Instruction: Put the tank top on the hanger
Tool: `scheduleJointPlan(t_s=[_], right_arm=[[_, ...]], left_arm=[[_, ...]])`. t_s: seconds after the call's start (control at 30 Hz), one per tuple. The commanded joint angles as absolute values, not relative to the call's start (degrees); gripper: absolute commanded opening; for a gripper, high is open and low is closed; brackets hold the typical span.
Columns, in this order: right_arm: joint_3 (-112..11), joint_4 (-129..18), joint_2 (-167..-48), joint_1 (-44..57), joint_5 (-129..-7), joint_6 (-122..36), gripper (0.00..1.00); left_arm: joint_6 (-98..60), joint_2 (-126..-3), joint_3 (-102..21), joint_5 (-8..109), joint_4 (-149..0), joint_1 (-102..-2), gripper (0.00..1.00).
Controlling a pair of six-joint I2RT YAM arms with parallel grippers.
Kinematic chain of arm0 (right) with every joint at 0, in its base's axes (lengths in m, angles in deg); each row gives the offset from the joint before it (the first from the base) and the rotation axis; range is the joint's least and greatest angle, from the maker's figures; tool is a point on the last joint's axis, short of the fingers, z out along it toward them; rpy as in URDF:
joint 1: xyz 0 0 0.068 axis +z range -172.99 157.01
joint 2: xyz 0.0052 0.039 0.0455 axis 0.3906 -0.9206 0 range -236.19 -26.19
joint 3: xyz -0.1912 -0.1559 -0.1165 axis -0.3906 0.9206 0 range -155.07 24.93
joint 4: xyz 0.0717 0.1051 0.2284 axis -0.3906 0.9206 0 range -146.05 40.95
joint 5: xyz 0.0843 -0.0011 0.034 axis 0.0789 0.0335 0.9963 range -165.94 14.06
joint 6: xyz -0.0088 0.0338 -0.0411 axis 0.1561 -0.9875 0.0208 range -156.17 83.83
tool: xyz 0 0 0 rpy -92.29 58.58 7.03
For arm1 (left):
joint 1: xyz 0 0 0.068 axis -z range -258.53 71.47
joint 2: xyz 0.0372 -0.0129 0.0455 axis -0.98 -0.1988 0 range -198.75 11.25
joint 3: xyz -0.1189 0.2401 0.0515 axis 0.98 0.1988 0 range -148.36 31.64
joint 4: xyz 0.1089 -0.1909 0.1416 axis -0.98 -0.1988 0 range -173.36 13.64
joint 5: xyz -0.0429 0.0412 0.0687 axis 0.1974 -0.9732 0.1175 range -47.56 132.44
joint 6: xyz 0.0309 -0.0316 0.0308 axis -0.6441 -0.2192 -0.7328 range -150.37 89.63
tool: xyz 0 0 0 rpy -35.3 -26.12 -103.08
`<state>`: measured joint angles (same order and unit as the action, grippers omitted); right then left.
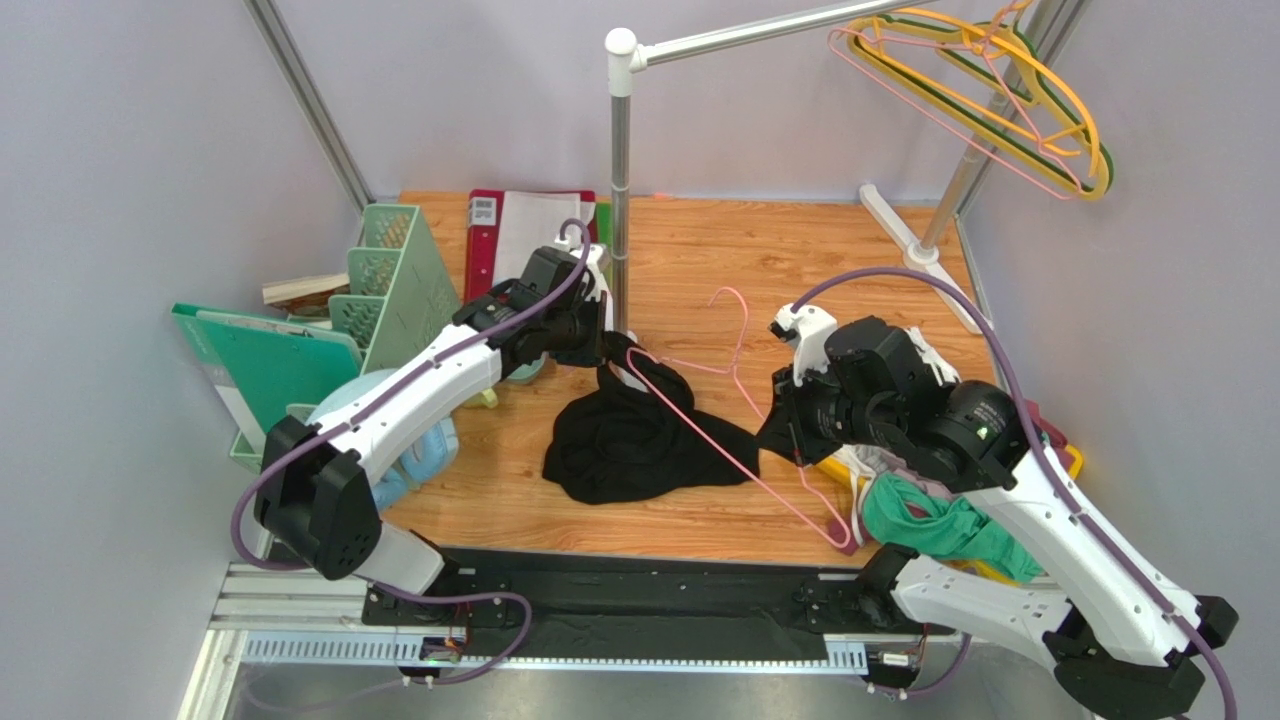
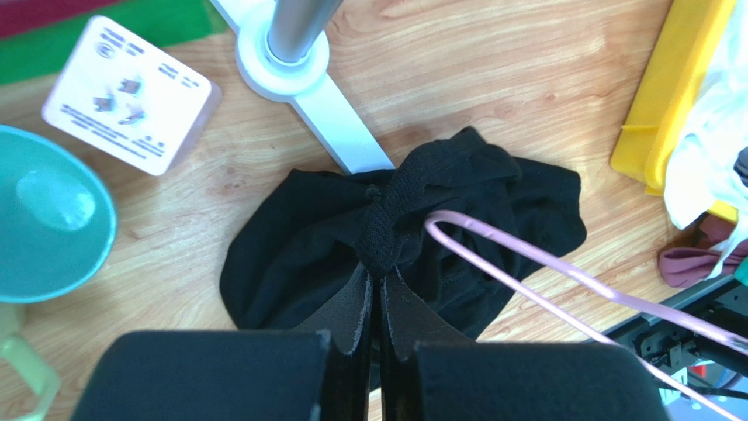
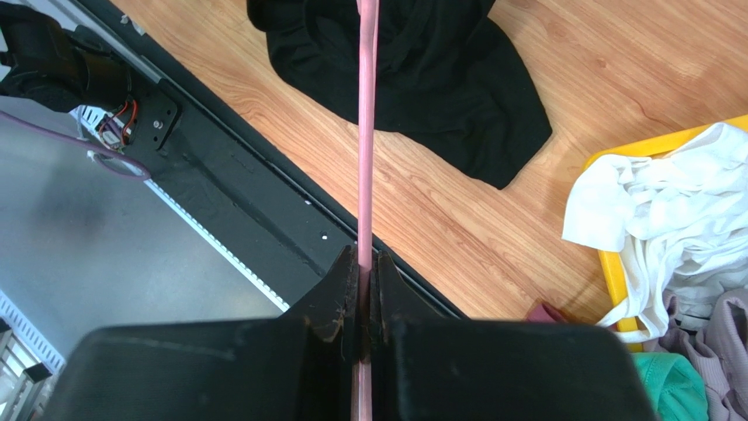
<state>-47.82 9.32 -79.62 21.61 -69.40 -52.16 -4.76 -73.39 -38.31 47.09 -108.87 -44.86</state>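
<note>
The black tank top (image 1: 639, 435) lies bunched on the wooden table, its far edge pulled up. My left gripper (image 1: 606, 354) is shut on that raised fold; in the left wrist view the tank top (image 2: 290, 254) bunches into the gripper (image 2: 379, 274). The thin pink hanger (image 1: 721, 428) slants over the tank top, one rounded corner by the left gripper. In the left wrist view the hanger (image 2: 544, 272) runs off to the right. My right gripper (image 1: 784, 417) is shut on the hanger's wire (image 3: 366, 140), which passes between its jaws (image 3: 368, 263); the tank top (image 3: 439, 79) lies beyond.
A white rack pole (image 1: 618, 180) stands just behind the left gripper, its base (image 2: 285, 57) close to the cloth. Yellow and green hangers (image 1: 984, 83) hang top right. A yellow bin (image 3: 694, 228) of clothes sits right. Green organiser (image 1: 394, 285), teal bowl (image 2: 48, 224), small box (image 2: 132, 92) lie left.
</note>
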Motion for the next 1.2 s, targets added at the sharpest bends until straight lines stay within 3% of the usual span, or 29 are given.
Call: scheduleJointPlan(t_s=[0.0, 0.33, 0.63, 1.03, 1.1, 1.13, 1.17], right_arm=[[-48.89, 6.88, -79.98, 23.76, -69.96, -51.90, 0.00], [-46.96, 3.37, -82.35, 29.13, -73.48, -52.26, 0.00], [-46.43, -5.50, -84.82, 29.22, -79.98, -49.53, 0.00], [-48.19, -10.34, -87.72, 29.22, -78.32, -48.39, 0.00], [-48.37, -10.43, -87.11, 29.30, -77.79, -48.48, 0.00], [-48.54, -10.52, -86.93, 29.22, -77.70, -48.39, 0.00], [-48.89, -10.43, -86.58, 29.22, -77.79, -48.30, 0.00]], left_arm=[[-7.25, -68.91, -39.20, 46.92, -109.93, -45.48, 0.00], [-7.52, -67.94, -40.16, 49.03, -110.46, -46.10, 0.00], [-6.64, -63.46, -39.02, 58.34, -109.23, -46.54, 0.00], [-5.93, -60.55, -40.69, 61.60, -109.84, -46.89, 0.01], [-6.63, -61.17, -41.21, 60.38, -111.07, -46.89, 0.18], [-6.81, -60.91, -41.13, 57.50, -112.03, -46.98, 0.46], [-7.07, -59.60, -40.78, 56.25, -112.04, -47.41, 0.56]])
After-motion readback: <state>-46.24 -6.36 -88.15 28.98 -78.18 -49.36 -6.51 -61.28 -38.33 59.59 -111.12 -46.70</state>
